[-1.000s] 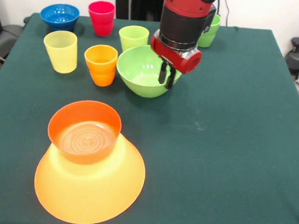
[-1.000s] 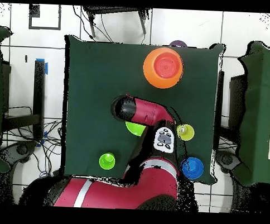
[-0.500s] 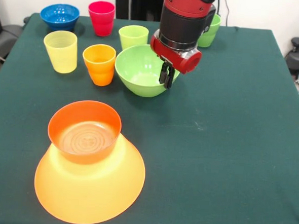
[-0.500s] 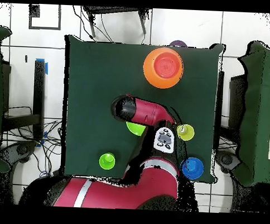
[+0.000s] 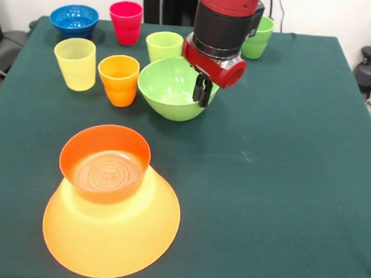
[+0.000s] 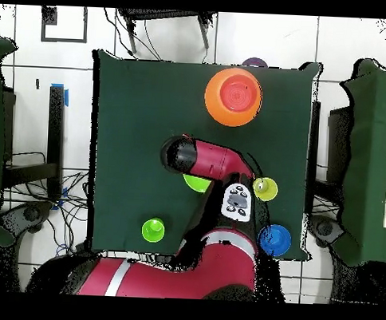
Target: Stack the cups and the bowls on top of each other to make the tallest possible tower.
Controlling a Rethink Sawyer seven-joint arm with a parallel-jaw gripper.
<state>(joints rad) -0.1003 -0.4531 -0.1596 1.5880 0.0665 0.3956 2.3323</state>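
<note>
My gripper [image 5: 201, 93] is shut on the right rim of the lime green bowl [image 5: 170, 87], which stands upright at mid table. The bowl's left side touches the orange cup [image 5: 118, 79]. Near the front left, the tower is a very large orange bowl [image 5: 110, 235] lying upside down with a small orange-red bowl [image 5: 105, 162] upright on top. Behind stand the yellow cup [image 5: 75, 63], a lime green cup [image 5: 164, 46], a red cup [image 5: 126, 22], a darker green cup [image 5: 260, 38] and the blue bowl [image 5: 74, 20]. In the overhead view my arm [image 6: 216, 163] hides the gripper.
A dark green cloth [image 5: 285, 158] covers the table. A sliver of purple [image 6: 252, 63] shows at the table edge beyond the tower [image 6: 232, 96] in the overhead view. Chairs and cables lie off both sides of the table.
The fingers closed on the lime green bowl's rim. Gripper and bowl then shifted left in the front view, and the bowl nudged the orange cup left.
</note>
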